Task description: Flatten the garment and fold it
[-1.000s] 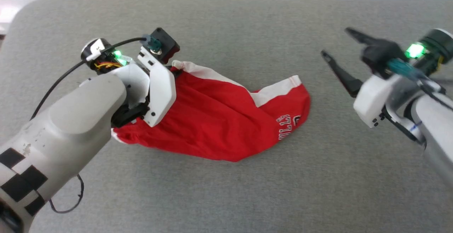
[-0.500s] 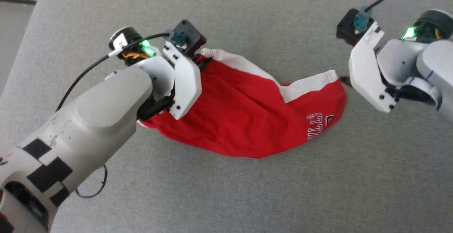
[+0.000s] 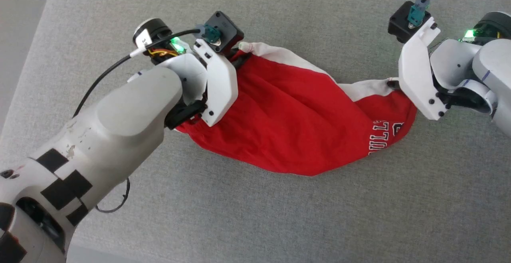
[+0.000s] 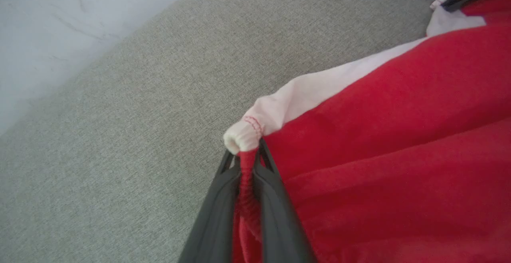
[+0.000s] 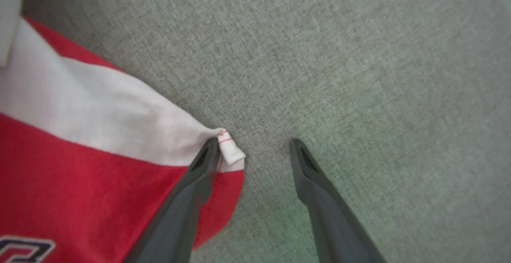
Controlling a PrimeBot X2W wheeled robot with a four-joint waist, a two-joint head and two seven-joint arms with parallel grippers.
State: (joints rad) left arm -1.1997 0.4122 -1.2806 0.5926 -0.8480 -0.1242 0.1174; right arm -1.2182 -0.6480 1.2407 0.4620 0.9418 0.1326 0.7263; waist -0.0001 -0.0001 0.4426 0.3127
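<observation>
One broad worktop (image 3: 255,215) covered in grey woven cloth carries the scene. Its rounded edge curves away at the upper left of the head view, with a paler grey strip (image 3: 20,11) beyond it. In the left wrist view a whitish smooth surface (image 4: 60,15) lies past the same edge; I cannot tell whether that is wall or floor.

The garment (image 3: 295,123) lies crumpled on the worktop between the two arms, red with a white band (image 3: 303,67) along its far side and white lettering (image 3: 383,139) near its right end. The left end effector (image 4: 244,157) is clamped on the bunched left end of the garment, with red fabric squeezed between its dark fingers. The right end effector (image 5: 255,143) stands with its fingers apart. The garment's white-trimmed right corner rests against the inside of one finger, and the other finger is on bare cloth.

Compared with a second ago, the head camera has shifted, so the whole picture sits differently. The right end effector was then well apart from the garment with its fingers in the air; now it points down at the corner. The left grip is unchanged.
</observation>
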